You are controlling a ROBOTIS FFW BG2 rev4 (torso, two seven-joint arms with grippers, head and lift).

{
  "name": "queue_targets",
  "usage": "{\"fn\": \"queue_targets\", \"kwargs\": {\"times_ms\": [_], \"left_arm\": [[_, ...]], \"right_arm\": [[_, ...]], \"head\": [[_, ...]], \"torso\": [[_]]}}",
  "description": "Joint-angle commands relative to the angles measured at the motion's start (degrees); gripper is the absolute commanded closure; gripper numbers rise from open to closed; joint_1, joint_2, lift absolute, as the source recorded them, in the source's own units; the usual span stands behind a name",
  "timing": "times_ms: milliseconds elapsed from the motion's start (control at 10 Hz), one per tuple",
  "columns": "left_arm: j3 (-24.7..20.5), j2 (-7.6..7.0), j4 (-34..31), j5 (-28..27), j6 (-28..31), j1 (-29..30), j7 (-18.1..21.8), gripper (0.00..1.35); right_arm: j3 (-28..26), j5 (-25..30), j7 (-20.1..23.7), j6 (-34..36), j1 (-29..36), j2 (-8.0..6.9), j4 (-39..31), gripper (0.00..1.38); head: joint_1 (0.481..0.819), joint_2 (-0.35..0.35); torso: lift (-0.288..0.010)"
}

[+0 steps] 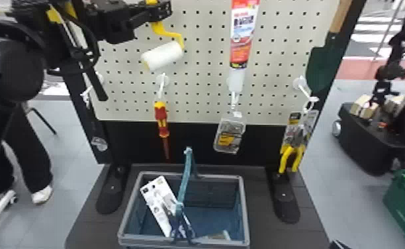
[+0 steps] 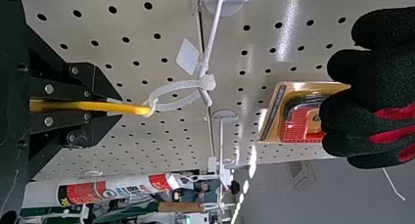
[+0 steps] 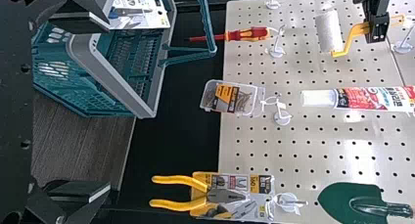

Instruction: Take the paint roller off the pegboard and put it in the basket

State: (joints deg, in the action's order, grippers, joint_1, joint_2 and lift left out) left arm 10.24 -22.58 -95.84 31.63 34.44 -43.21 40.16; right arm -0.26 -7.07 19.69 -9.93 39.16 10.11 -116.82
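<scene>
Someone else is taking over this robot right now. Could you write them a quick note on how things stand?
Left gripper: closed on the yellow handle of the paint roller.
Right gripper: open and empty, fingers well apart.
Roller: up in front of the pegboard; the white tie at its handle end appears to be looped on the hook.
Basket: below the board, with a white-carded package inside.
Done: roller gripped.
Left: clear the tie from the hook, lower the roller into the basket, let go.
</scene>
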Motion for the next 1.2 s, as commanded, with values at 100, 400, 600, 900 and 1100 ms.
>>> {"fn": "queue_targets", "kwargs": {"times_ms": [100,400,600,900,1100], "left_arm": [[0.1,-0.01,0.0,0.5,-0.5,-0.1,-0.1,1.21],[0.3,-0.01,0.1,1.1,-1.0,0.1,-0.5,1.21],[0.5,-0.01,0.1,0.5,-1.0,-0.2,-0.5,1.21],[0.7,-0.53,0.0,-0.7,-1.8,-1.4,-0.9,1.21],[0.7,-0.8,-0.8,-1.1,-2.0,-1.5,-1.1,1.21]], "right_arm": [[0.0,0.0,0.0,0.0,0.0,0.0,-0.1,0.16],[0.0,-0.1,0.0,0.0,0.0,0.0,-0.3,0.16],[-0.1,-0.3,0.0,0.0,0.2,0.09,-0.3,0.16],[-0.2,-0.4,0.0,0.0,0.5,0.18,-0.3,0.16],[-0.2,-0.6,0.0,0.0,0.6,0.44,-0.3,0.16]], "head": [[0.549,0.0],[0.549,0.0],[0.549,0.0],[0.549,0.0],[0.549,0.0]], "torso": [[-0.1],[-0.1],[-0.1],[-0.1],[-0.1]]}}
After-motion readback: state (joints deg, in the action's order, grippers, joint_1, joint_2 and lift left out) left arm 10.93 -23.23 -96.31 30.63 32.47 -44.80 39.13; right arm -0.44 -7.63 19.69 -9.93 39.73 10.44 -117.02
